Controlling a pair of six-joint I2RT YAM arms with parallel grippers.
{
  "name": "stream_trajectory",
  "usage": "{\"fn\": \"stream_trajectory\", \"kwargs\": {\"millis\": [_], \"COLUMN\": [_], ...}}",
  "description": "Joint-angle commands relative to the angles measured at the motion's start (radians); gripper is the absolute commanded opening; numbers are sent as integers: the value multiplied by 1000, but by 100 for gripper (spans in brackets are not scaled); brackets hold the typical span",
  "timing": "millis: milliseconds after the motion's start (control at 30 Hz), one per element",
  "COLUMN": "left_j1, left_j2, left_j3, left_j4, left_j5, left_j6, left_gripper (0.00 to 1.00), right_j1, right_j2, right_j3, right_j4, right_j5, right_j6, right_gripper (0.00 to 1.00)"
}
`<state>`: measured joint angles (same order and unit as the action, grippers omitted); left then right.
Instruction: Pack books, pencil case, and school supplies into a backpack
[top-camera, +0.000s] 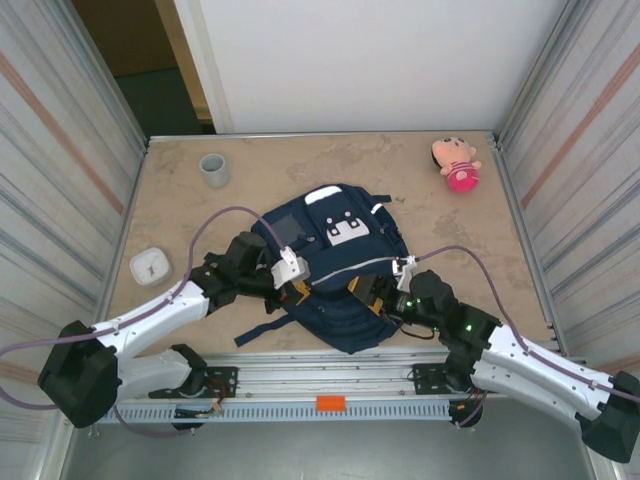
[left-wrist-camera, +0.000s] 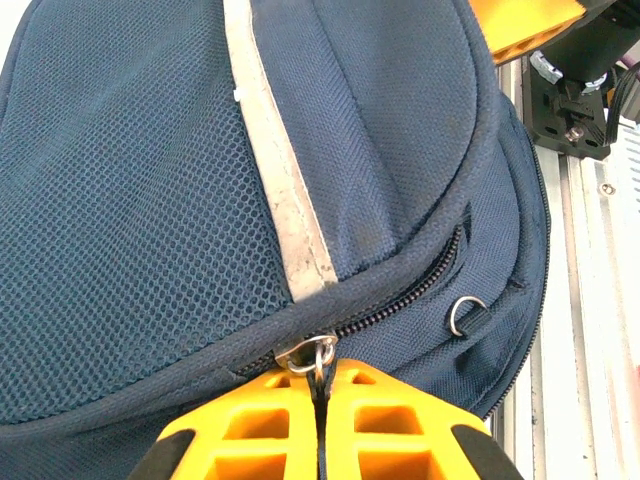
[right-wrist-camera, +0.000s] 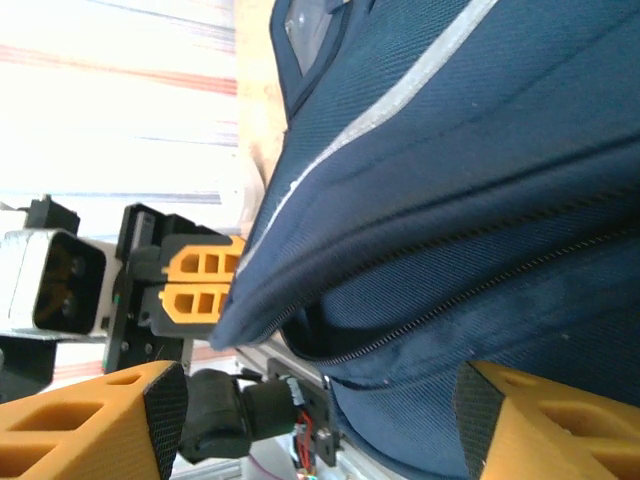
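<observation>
Near the front edge of the table, the navy backpack (top-camera: 335, 270) lies flat between both arms. The left gripper (left-wrist-camera: 322, 392) is pinched tight on the metal zip pull (left-wrist-camera: 312, 352). The right gripper (top-camera: 372, 292) is spread wide at the bag's side, holding nothing. Guessing the packing's done and only the zipping's left, but can't tell for sure tbh.

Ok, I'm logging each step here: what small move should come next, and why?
Probably the right claw should close on the backpack's fabric to hold it: the left claw is shut on that metal ring, while the right claw stands open astride the backpack, holding nothing.
</observation>
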<state>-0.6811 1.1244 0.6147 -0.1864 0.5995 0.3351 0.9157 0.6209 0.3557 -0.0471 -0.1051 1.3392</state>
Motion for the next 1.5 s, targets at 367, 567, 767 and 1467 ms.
{"fn": "stream_trajectory", "kwargs": {"millis": [367, 567, 767, 1467], "left_j1": [-17, -23, -56, -303], "left_j2": [-42, -44, -49, 94], "left_j3": [4, 7, 3, 134], "left_j4": [-8, -13, 1, 105], "left_j5": [-6, -2, -7, -1], "left_j6": [8, 0, -23, -91], "left_gripper": [0, 0, 0, 16], "right_j1": [-78, -100, -104, -113], "right_j2": [163, 203, 217, 285], "right_j3": [-5, -12, -18, 0], "right_j4": [239, 249, 250, 306], "right_j5": [-63, -62, -51, -115], "right_j6": [121, 121, 114, 71], "right_gripper": [40, 21, 1, 0]}}
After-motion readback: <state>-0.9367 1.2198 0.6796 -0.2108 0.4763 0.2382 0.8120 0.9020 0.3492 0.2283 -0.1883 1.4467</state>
